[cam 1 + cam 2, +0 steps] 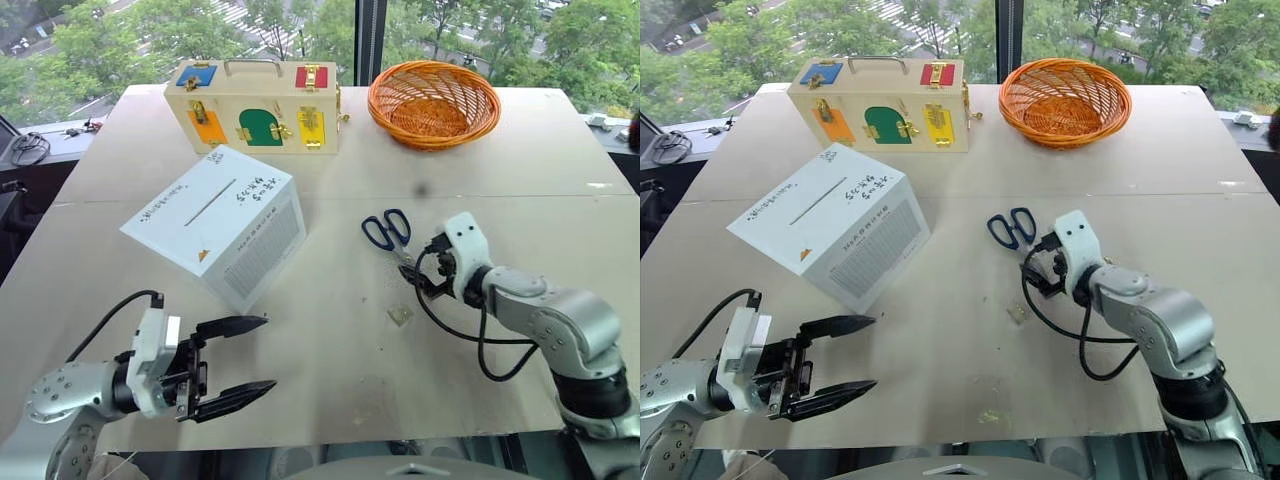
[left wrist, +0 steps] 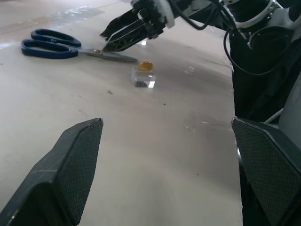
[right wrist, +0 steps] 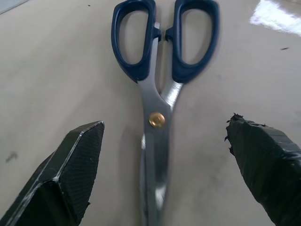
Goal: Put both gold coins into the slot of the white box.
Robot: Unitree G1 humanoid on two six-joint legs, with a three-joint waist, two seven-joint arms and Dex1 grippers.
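White box (image 1: 215,225) bears a dark slot (image 1: 210,202); both grippers gape wide, empty.

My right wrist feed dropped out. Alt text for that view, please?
Blue-handled scissors lie shut on the bare tabletop, straight ahead between the open right pincer and its two black fingers, handles pointing away, untouched.

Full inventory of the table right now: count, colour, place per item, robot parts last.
white box: 1, white, black print, left of centre; dark slot on top
wooden case: 1, cream, coloured doors, far left
basket: 1, orange, far right
scissors: 1, blue handles, centre right
gold coin: 1 seen, on a clear square near the scissors
table: 1, beige
left claw: open, near left
right claw: open, over the scissors
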